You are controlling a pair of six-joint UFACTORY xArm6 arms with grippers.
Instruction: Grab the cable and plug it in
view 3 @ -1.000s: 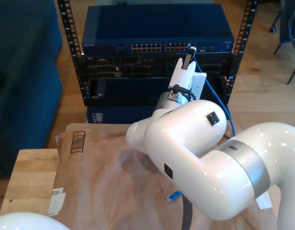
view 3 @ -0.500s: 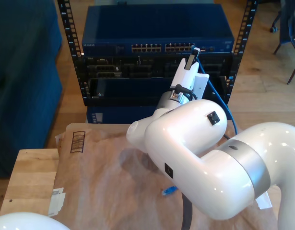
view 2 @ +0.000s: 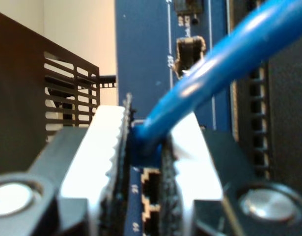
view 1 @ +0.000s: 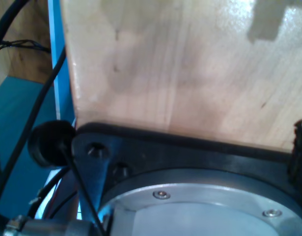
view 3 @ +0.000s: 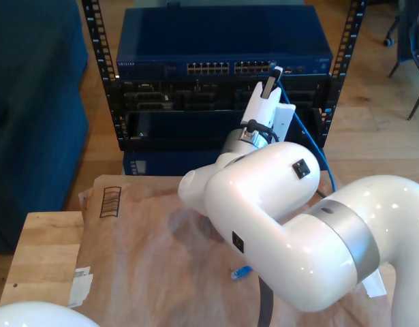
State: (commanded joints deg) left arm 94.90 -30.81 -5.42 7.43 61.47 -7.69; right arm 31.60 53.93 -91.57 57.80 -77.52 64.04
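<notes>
Blue switch behind, my second gripper pinching cable

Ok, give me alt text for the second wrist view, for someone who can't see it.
Close-up of my second gripper clamped on the plug end of the blue cable, just in front of the ports on a dark blue switch. The cable rises away, out of focus.

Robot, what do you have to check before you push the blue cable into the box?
1. Cable pinched in my second gripper: ok.
2. Plug gripped between the pads: ok.
3. Ports just ahead of the jaws: ok.
4. Plug lined up with one port: cannot tell.
5. Free end loose on the paper: ok.
6. Cable slack beside the rack: ok.
</notes>
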